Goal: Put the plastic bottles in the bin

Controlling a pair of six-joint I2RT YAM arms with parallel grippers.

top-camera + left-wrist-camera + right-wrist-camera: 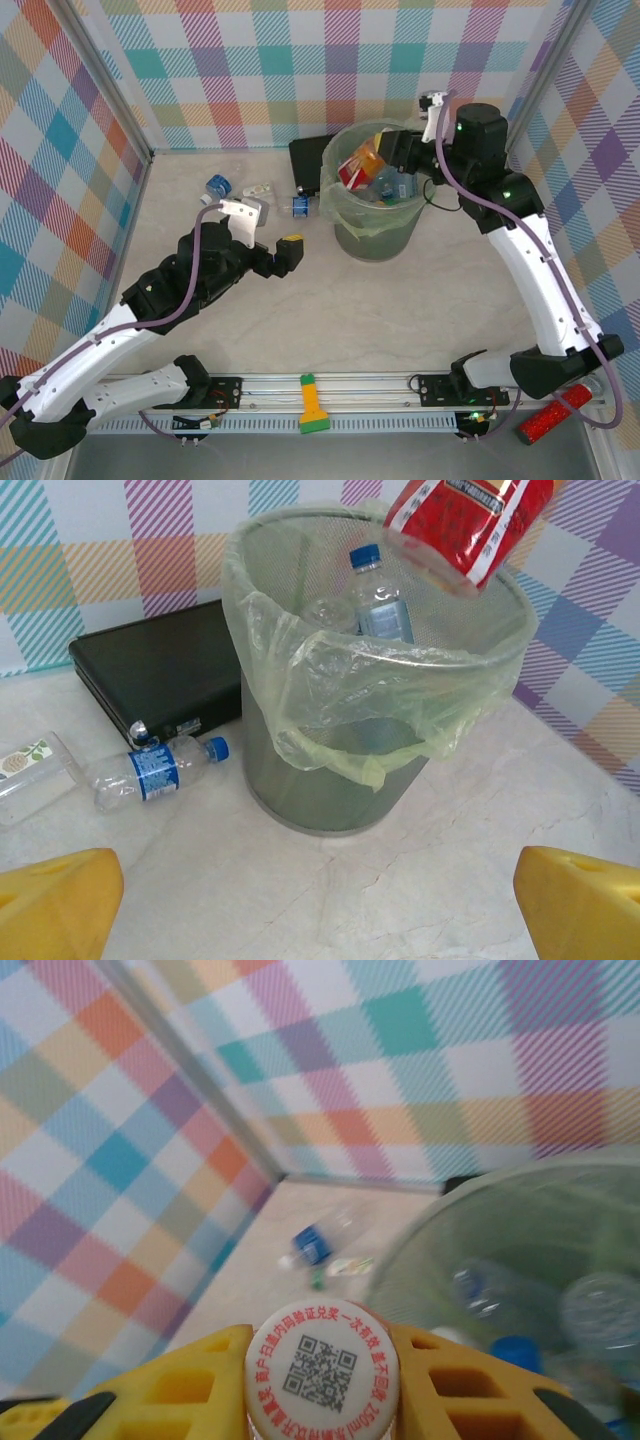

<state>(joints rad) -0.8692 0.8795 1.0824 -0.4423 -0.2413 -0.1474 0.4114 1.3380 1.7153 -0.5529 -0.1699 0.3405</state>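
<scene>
red-labelled bottle [465,520], white QR-printed cap [322,1365]

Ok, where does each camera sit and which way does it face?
Top external: above and behind, looking down on the table; left arm, right arm.
Left wrist: low, facing the bin; open yellow jaws at bottom corners.
Right wrist: at the bin, facing the left wall; jaws shut on the red-labelled bottle.
Shared: top and left wrist show that bottle over the bin.
</scene>
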